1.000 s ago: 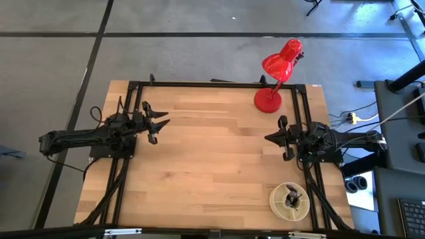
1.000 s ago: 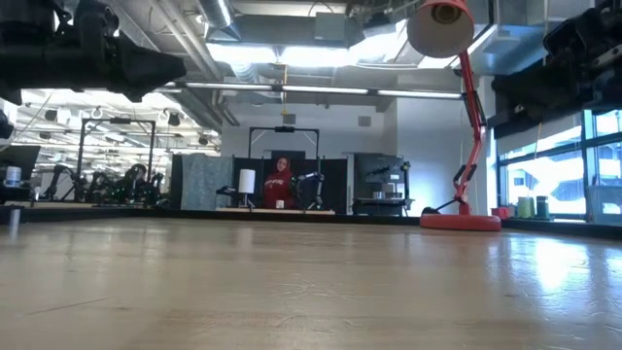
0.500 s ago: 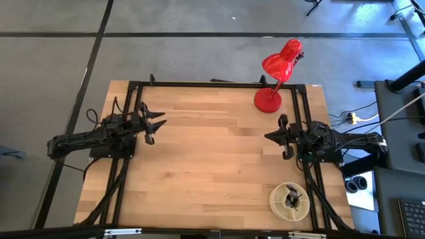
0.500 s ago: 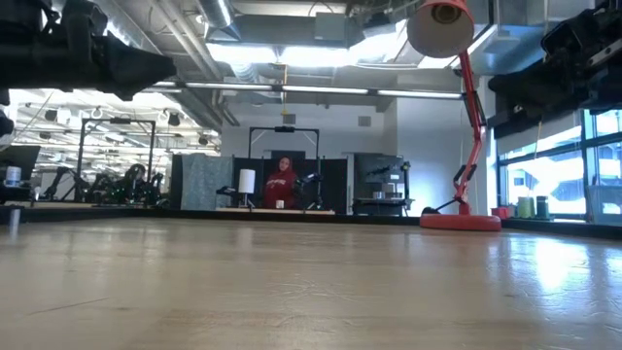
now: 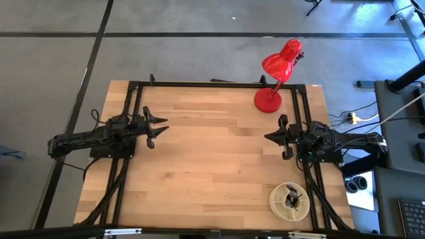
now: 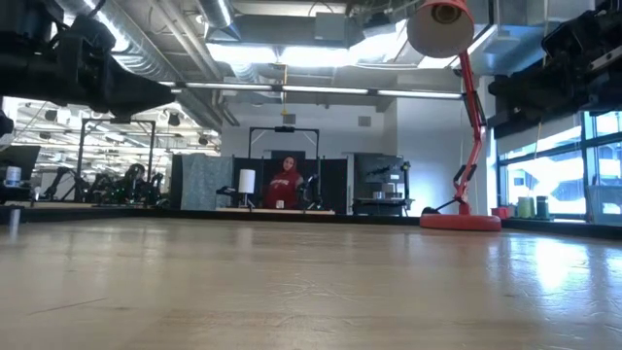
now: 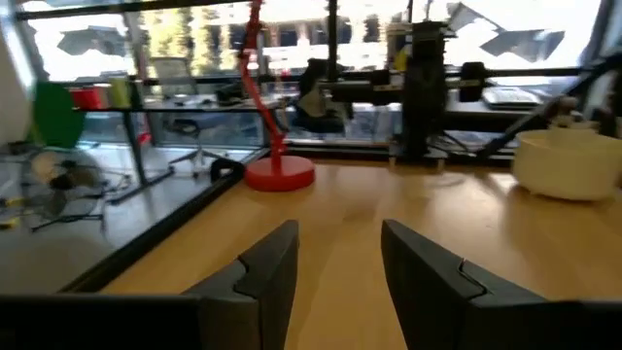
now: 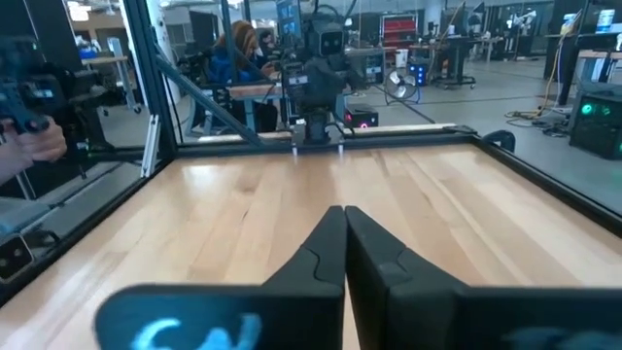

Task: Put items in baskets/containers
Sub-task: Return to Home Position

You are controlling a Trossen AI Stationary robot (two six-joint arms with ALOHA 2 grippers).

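Observation:
The round cream dish (image 5: pixel 290 202) stands on the table near its near right corner. It also shows in the left wrist view as a pale dish (image 7: pixel 569 161). Dark slim items (image 5: pixel 291 197) sit in its centre cup; no others lie on the table. My left gripper (image 5: pixel 161 126) hovers at the table's left side, pointing level toward the right, fingers open with nothing between them (image 7: pixel 340 238). My right gripper (image 5: pixel 267 137) hovers at the right side, pointing level toward the left, shut and holding nothing (image 8: pixel 344 219).
A red desk lamp stands on its round base (image 5: pixel 268 100) at the far right of the table, its head (image 5: pixel 282 60) leaning beyond the far edge. A black frame (image 5: pixel 219 83) runs round the tabletop. Bare wood (image 5: pixel 212 153) lies between the two grippers. People sit in the room beyond.
My left arm has sunk a little, and its gripper has tipped to level. Its fingers have stayed open. My right arm has kept still.

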